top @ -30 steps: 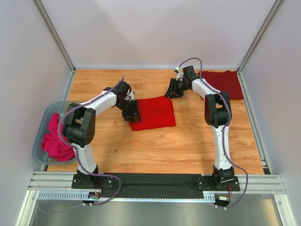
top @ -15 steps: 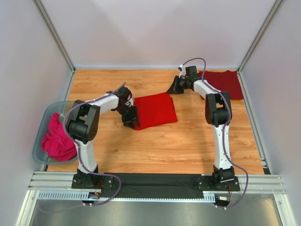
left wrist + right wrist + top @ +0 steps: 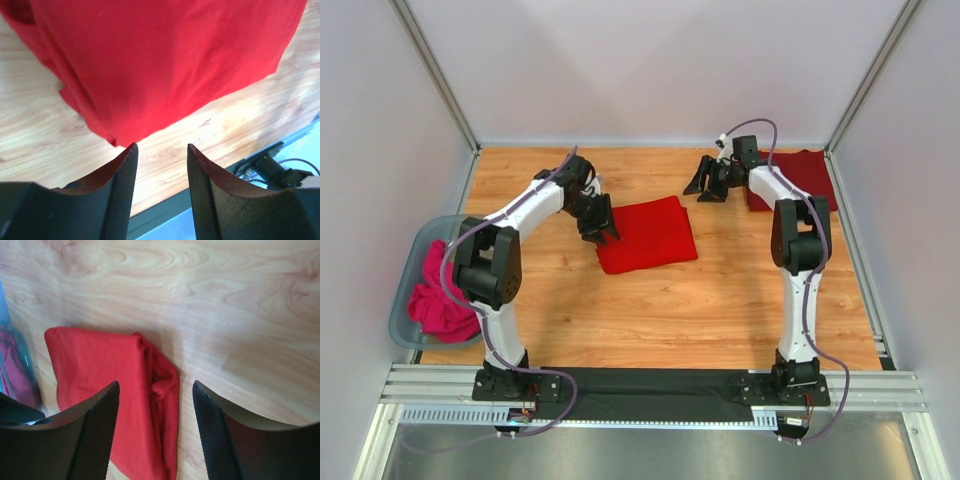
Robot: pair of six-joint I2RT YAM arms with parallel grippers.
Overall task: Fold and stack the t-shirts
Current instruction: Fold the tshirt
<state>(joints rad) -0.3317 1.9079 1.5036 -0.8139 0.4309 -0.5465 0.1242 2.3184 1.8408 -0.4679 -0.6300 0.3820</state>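
Far left: clear plastic bin (image 3: 404, 262) at the table's edge, crumpled pink cloth (image 3: 438, 305) inside.

Next, left gripper (image 3: 601, 226) low at the left edge of the bright red t-shirt (image 3: 650, 233), jaws partly apart with nothing between them, tips just short of the cloth's corner. Bright red t-shirt folded into a neat rectangle, flat on the wooden table (image 3: 650, 310), roughly centre.

Right of it, right gripper (image 3: 708, 184) hovering over bare wood between the two shirts, jaws spread, empty.

Far right, back corner: maroon t-shirt (image 3: 805, 178), lying flat as a rectangle.

Probable step: lifting the red fold across onto the maroon one. Best done by pinching every layer at opposite edges, raising both sides level, keeping the fold taut against slipping open, then lowering squarely with edges matched.

Plenty of bare wood between the shirts for the carry. Little slack beyond the maroon shirt: enclosure wall (image 3: 900, 250) close on the right and behind.
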